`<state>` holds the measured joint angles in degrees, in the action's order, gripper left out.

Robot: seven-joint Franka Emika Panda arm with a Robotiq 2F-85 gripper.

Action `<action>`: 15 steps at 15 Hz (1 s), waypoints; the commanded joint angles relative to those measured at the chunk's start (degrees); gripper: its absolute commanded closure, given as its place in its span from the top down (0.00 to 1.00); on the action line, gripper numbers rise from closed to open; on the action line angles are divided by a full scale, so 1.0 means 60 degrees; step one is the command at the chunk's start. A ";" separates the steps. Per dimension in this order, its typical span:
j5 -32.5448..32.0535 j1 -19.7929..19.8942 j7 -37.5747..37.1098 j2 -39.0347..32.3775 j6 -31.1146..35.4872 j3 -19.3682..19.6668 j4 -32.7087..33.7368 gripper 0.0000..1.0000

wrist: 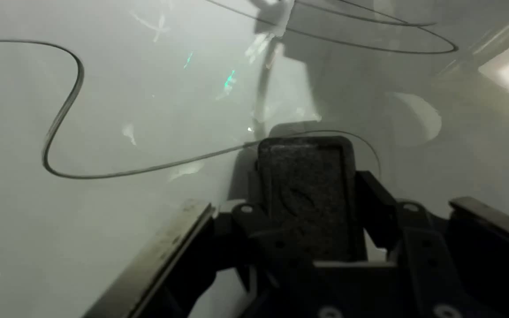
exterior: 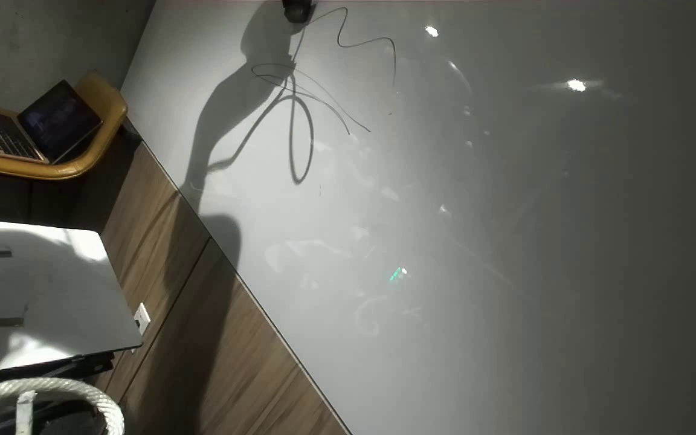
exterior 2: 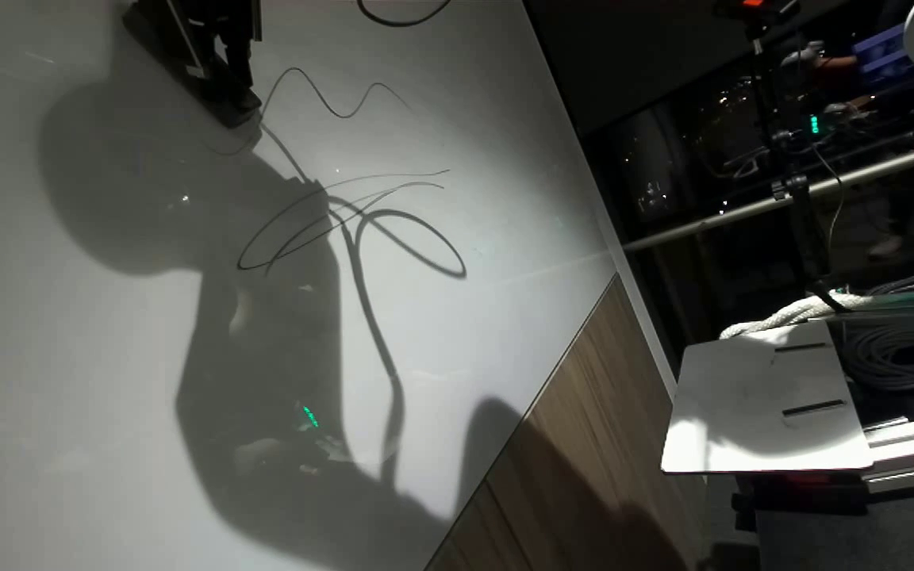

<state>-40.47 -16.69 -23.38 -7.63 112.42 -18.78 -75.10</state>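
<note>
My gripper is shut on a dark, worn rectangular block with rounded corners, a finger on each long side. In an exterior view, the block is at or very near the glossy white surface, at the top left; contact is hard to tell. A black end of the block or gripper shows at another exterior view's top edge. A thin dark wavy line runs on the surface and passes behind the block. More thin looping lines lie beyond it, also visible in both exterior views.
Wood panelling borders the white surface. A laptop sits on a yellow chair. A grey slotted plate, white rope and dark stand are at the side. The arm's shadow and bright glare cover parts of the surface.
</note>
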 commanded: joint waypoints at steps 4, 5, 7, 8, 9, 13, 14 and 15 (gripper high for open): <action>-0.0042 -0.0414 0.0056 -0.1464 -0.0251 0.0153 0.1184 0.29; 0.0010 -0.0450 0.0011 -0.1576 -0.0259 0.0148 0.1127 0.29; 0.0085 -0.0512 -0.0075 -0.1813 -0.0299 0.0105 0.1005 0.29; 0.0103 -0.0531 -0.0090 -0.1930 -0.0348 0.0097 0.0990 0.29; 0.0110 -0.0527 -0.0063 -0.2038 -0.0414 0.0114 0.1013 0.29; 0.0082 -0.0319 0.0221 -0.1852 -0.0753 0.0264 0.0909 0.29; 0.0085 -0.0211 0.0305 -0.1696 -0.0809 0.0324 0.0811 0.29; 0.0123 -0.0098 0.0397 -0.1571 -0.0876 0.0380 0.0738 0.29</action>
<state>-39.30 -20.48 -24.54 -16.31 105.48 -18.58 -72.41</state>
